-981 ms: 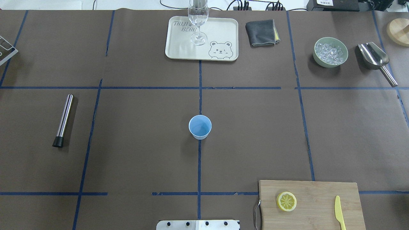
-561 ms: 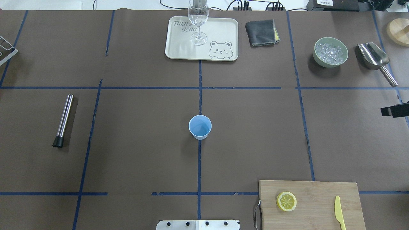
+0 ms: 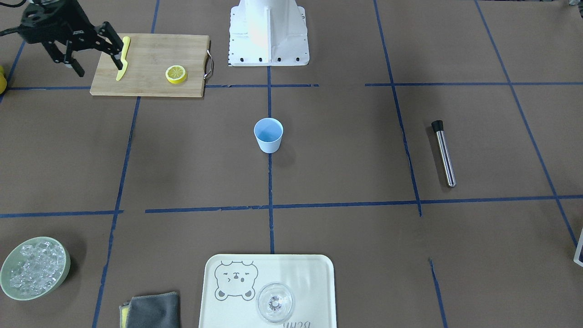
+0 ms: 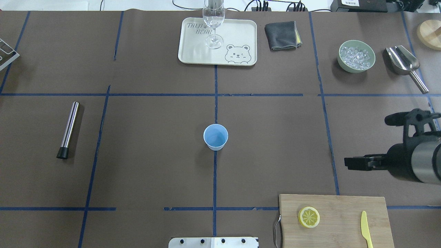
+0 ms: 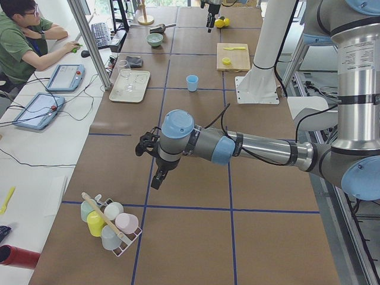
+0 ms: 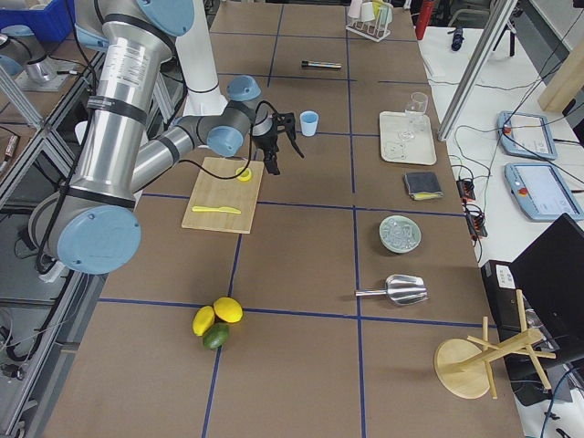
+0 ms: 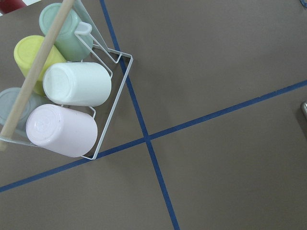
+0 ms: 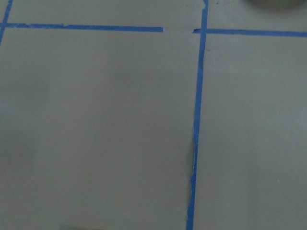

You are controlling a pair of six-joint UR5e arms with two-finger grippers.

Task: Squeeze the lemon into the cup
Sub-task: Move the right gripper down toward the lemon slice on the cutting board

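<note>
Where the front-facing camera looks down, the right gripper (image 3: pixel 101 64) hangs raised near the cutting board (image 3: pixel 150 50). Its jaws are spread wide with nothing between them, and one finger shows in front of the yellow knife (image 3: pixel 122 59). The lemon (image 3: pixel 176 74) lies cut face up on that board, near the gripper. The cup (image 3: pixel 268 135) stands upright at mid-table, well apart from both. From overhead, the right arm enters at the right edge with the gripper (image 4: pixel 368 141) pointing nearly straight down at the table. The lemon (image 4: pixel 308 217) sits nearer the robot than the fingers, and the cup (image 4: pixel 215 137) stands far off to their left. Seen from the left end, the left arm stretches long and low, with the left gripper (image 5: pixel 148 166) pointing down near a wire rack (image 5: pixel 110 222) of mugs; whether it is parted I cannot tell. From the right end, the right gripper (image 6: pixel 279 149) hovers between lemon (image 6: pixel 244 172) and cup (image 6: pixel 309 122). The left wrist camera looks onto the rack (image 7: pixel 117 86); the right wrist camera shows only brown paper and blue tape.
</note>
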